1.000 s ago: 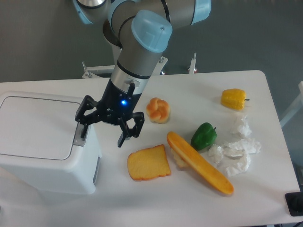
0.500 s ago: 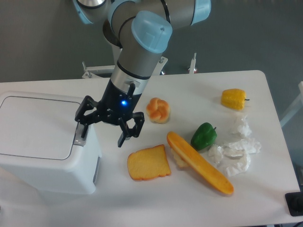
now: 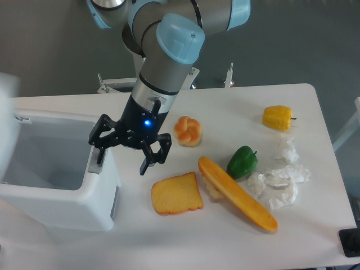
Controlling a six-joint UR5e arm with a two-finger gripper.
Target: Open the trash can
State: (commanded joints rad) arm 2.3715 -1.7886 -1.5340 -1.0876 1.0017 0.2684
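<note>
1. White plastic is filling the left side of the shot: the trash can (image 3: 56,202) is sitting on the left end of the desk (image 3: 225,247), and its lid (image 3: 7,121) is swinging up at the far left edge, blurred.
2. Its inside is showing now, a pale hollow with rounded corners, and nothing inside it can be made out.
3. Over the can's right rim the hand (image 3: 122,159) is hovering, fingers spread apart and gripping nothing, a blue light glowing on its wrist.
4. One dark finger (image 3: 101,152) is pointing down right at the grey latch strip (image 3: 94,164) on that rim; whether it is touching the strip is hard to tell from here.
5. The other finger is hanging off the can's right side, above bare desk.
6. Just right of the hand a knotted bread roll (image 3: 188,131) is lying, and below it a slice of toast (image 3: 176,193) is resting flat.
7. Beside the toast a long baguette (image 3: 237,194) is running diagonally toward the desk's front.
8. A green pepper (image 3: 242,161) is sitting just beside the baguette's upper end, and a yellow pepper (image 3: 278,117) is lying well apart near the far right.
9. Crumpled white tissues (image 3: 279,179) are bunching up right of the green pepper.
</note>
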